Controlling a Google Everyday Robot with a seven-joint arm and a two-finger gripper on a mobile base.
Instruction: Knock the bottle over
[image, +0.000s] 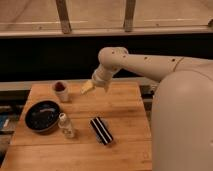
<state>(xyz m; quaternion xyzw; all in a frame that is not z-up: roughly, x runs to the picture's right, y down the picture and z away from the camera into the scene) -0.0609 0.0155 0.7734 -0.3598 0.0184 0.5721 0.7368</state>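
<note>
The bottle (66, 126) is small and clear with a white cap. It stands upright on the wooden table (125, 107), near the front left, just right of a black plate. My gripper (87, 87) hangs from the cream arm above the back middle of the table. It is well behind and to the right of the bottle, apart from it, and close to the whitish cup (61, 91).
A black round plate (42, 116) lies left of the bottle. A black striped bar (101, 130) lies to its right. The whitish cup with a dark red inside stands at the back left. The robot's cream body (182, 120) fills the right side.
</note>
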